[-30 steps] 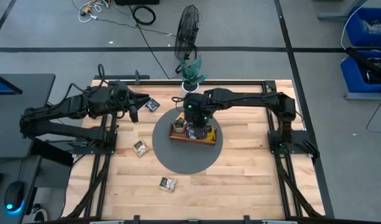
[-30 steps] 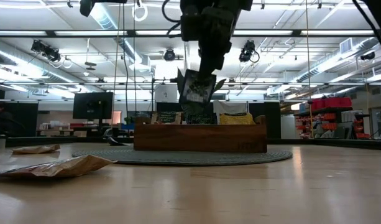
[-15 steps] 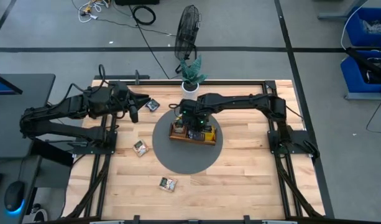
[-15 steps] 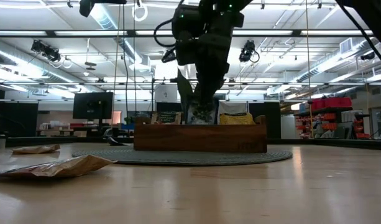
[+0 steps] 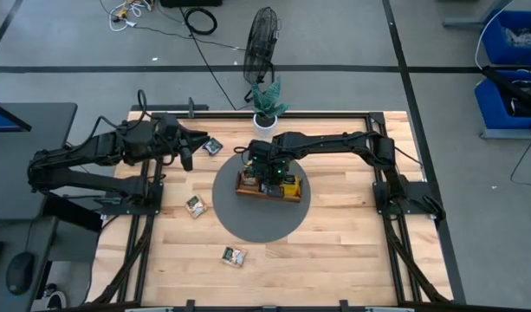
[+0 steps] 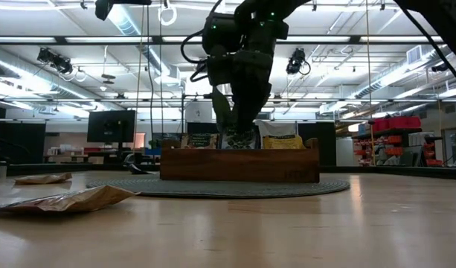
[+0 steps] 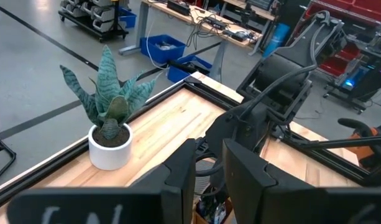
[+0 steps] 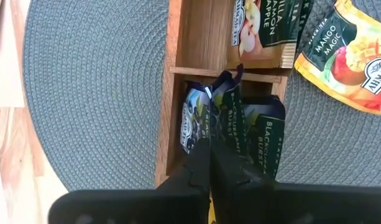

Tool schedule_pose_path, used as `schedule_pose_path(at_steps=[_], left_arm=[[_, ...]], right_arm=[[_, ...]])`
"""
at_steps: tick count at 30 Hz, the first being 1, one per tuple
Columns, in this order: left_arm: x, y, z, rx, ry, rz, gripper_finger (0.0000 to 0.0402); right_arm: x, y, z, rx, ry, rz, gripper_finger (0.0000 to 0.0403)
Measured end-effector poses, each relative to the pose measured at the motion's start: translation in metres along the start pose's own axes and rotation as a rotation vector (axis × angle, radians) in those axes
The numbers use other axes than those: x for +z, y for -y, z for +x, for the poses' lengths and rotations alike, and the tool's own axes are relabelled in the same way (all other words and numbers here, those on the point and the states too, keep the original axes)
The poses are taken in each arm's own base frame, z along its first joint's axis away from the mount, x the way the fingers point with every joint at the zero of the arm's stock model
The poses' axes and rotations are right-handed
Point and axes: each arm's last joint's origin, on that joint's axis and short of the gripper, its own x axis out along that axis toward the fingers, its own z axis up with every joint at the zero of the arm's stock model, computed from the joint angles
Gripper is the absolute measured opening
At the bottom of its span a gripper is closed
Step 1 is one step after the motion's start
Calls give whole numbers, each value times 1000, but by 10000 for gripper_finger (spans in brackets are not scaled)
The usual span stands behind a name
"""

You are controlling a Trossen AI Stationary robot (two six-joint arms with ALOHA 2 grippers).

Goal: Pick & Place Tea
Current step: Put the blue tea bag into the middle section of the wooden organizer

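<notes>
The brown wooden tray [image 5: 248,189] stands on a round grey mat [image 5: 248,221] at the table's middle. My right gripper [image 8: 210,152] points down into it, shut on a dark tea sachet [image 8: 226,106]. That sachet stands edge-up in one compartment between two more dark sachets [image 8: 193,118] [image 8: 266,134]. In the low view the gripper [image 6: 239,128] reaches down behind the tray's front wall [image 6: 239,162]. My left gripper [image 5: 189,146] waits raised at the table's far left, open by a narrow gap [image 7: 209,177], with a loose sachet [image 5: 213,146] lying on the table beside it. My right gripper pinches the dark sachet's upper edge [image 8: 225,138] between its two fingers. The fingers come from above and point steeply down. The sachet stands upright below them, its lower part inside the tray's compartment; whether it rests on the bottom, I cannot tell.
Two more sachets [image 5: 195,205] [image 5: 234,256] lie flat on the wood left of the mat. An orange mango sachet [image 8: 342,50] lies on the mat beside the tray. A potted plant [image 5: 267,104] stands at the far edge, and a fan [image 5: 261,43] on the floor beyond it.
My right gripper has gone down toward the tray, tipping a little steeper, still shut on the dark sachet. The sachet hung clear above the tray a second ago; its lower part now sits inside the compartment.
</notes>
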Motion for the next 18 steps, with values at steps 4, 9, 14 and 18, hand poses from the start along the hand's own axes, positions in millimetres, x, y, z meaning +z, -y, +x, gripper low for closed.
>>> schedule_pose_path(at_steps=[4, 9, 14, 18], left_arm=[[0, 0, 0, 0, 0, 0, 85], [0, 0, 0, 0, 0, 0, 85], [0, 0, 0, 0, 0, 0, 85], [0, 0, 0, 0, 0, 0, 85]], right_arm=[[0, 0, 0, 0, 0, -1, 7], [0, 0, 0, -12, 0, 3, 41], [0, 3, -1, -36, 0, 30, 92], [-2, 7, -3, -38, -3, 66, 128]])
